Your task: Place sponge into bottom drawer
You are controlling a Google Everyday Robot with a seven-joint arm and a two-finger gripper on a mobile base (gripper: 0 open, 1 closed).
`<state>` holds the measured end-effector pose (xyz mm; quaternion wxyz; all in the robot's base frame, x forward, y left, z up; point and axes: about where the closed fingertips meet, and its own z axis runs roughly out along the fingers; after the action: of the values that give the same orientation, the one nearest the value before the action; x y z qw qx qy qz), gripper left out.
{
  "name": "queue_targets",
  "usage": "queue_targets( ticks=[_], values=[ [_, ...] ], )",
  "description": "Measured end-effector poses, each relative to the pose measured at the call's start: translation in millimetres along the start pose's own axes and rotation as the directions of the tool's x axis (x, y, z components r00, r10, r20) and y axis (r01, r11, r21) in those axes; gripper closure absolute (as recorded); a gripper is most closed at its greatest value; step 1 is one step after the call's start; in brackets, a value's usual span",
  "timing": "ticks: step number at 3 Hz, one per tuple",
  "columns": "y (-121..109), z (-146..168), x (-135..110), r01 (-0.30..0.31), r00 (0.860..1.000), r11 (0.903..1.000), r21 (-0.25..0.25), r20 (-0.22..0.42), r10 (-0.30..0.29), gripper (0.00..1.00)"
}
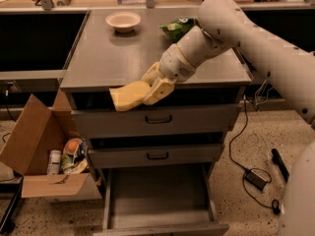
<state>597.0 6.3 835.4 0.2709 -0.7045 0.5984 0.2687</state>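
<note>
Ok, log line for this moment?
gripper: shut on yellow sponge | at cabinet front edge | grey metal bottom drawer: open below
</note>
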Motion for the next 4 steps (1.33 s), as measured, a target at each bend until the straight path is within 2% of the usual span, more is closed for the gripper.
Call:
queue_targets(
  ticks=[1,2,3,4],
  values=[
    [0.0,0.0,0.0,0.0,1.0,1.0,0.0,0.0,0.0,1.0],
    [23.2,16.7,16.0,-0.014,0.998,0.9995,-0.028,-0.065,0.012,1.0],
    [57.3,34.8,48.2,-0.065,0.992,0.9956,-0.067,-0.116,0.056,1.0],
    [86.1,50.6,88.6,-0.142,0.982,0.9867,-0.079,-0.14,0.13,1.0]
  ],
)
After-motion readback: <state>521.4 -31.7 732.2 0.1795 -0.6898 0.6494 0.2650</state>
